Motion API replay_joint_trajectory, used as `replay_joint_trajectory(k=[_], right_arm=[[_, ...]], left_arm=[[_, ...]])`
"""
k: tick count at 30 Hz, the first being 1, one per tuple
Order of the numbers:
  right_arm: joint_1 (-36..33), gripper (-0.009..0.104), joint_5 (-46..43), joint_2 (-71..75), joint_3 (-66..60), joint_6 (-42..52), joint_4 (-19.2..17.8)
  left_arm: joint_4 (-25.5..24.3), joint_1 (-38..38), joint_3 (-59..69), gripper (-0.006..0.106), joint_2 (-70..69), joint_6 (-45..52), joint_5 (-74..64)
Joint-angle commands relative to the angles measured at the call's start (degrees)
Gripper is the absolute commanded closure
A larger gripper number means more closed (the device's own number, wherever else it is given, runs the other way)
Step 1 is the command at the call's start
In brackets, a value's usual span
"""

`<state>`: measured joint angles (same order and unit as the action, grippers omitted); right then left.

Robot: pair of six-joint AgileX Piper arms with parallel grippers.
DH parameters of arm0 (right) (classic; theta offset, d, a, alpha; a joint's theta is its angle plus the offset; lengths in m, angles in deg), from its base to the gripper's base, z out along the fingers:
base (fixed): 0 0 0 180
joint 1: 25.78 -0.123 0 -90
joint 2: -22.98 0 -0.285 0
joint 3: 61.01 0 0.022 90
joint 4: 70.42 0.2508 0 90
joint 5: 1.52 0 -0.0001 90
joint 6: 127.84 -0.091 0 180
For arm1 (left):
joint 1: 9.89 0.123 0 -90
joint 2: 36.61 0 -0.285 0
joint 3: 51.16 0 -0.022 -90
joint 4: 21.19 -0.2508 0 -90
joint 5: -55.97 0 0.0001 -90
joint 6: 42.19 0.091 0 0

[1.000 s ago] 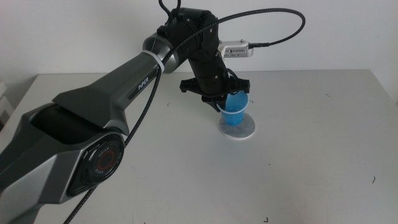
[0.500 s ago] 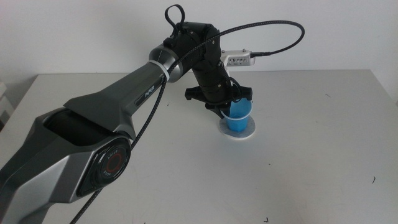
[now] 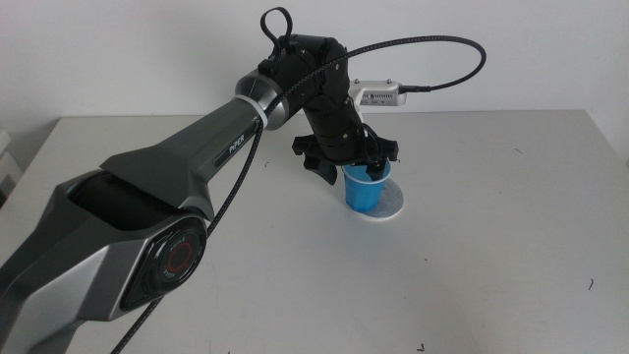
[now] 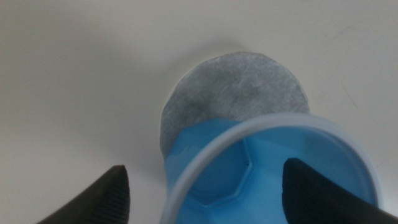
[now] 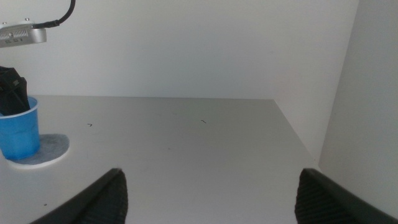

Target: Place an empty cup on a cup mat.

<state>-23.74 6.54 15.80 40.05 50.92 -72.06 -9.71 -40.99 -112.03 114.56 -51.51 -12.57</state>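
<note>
The blue cup (image 3: 366,189) stands upright on the grey cup mat (image 3: 389,205), toward the mat's left side. It is empty, as its blue inside (image 4: 249,186) shows in the left wrist view, with the speckled cup mat (image 4: 236,87) beyond it. My left gripper (image 3: 350,165) hangs at the cup's rim, open. One jaw is outside the wall with a gap, the other over the cup's mouth. My right gripper (image 5: 211,193) waits far to the right, open and holding nothing, and sees the cup (image 5: 17,134) from a distance.
The left arm (image 3: 197,167) stretches across the table's left half, with its cable (image 3: 442,49) looping above. The grey table (image 3: 491,275) ends at a right edge by a wall (image 5: 367,93).
The cup came down onto the mat and shifted slightly left. The left gripper's jaws spread apart from the cup's wall.
</note>
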Motion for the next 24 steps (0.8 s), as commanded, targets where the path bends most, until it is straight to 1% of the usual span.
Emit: replay_joint_trajectory(k=[1, 8, 12, 16, 21, 24], right_arm=[[-0.04, 0.001, -4.29, 1.54, 0.48, 0.29, -0.79], [-0.04, 0.001, -4.29, 1.54, 0.48, 0.29, -0.79], [-0.04, 0.001, -4.29, 1.54, 0.48, 0.29, -0.79], [-0.04, 0.001, -4.29, 1.54, 0.48, 0.29, -0.79], [-0.04, 0.001, -4.29, 1.54, 0.48, 0.29, -0.79], [-0.04, 0.001, -4.29, 1.54, 0.48, 0.29, -0.79]], left_arm=[[0.77, -0.46, -1.79, 0.016, -5.93, 0.51, 1.47], [-0.41, -0.27, -1.79, 0.013, -11.08, 3.00, 0.90], [-3.27, -0.27, -1.79, 0.013, -14.96, 3.22, -2.51], [-7.17, -0.27, -1.79, 0.013, -20.18, 3.84, -6.64], [-9.00, -0.27, -0.26, 0.013, -27.91, 4.85, -6.64], [-10.64, -0.27, 3.25, 0.013, -34.22, 6.52, -6.64]])
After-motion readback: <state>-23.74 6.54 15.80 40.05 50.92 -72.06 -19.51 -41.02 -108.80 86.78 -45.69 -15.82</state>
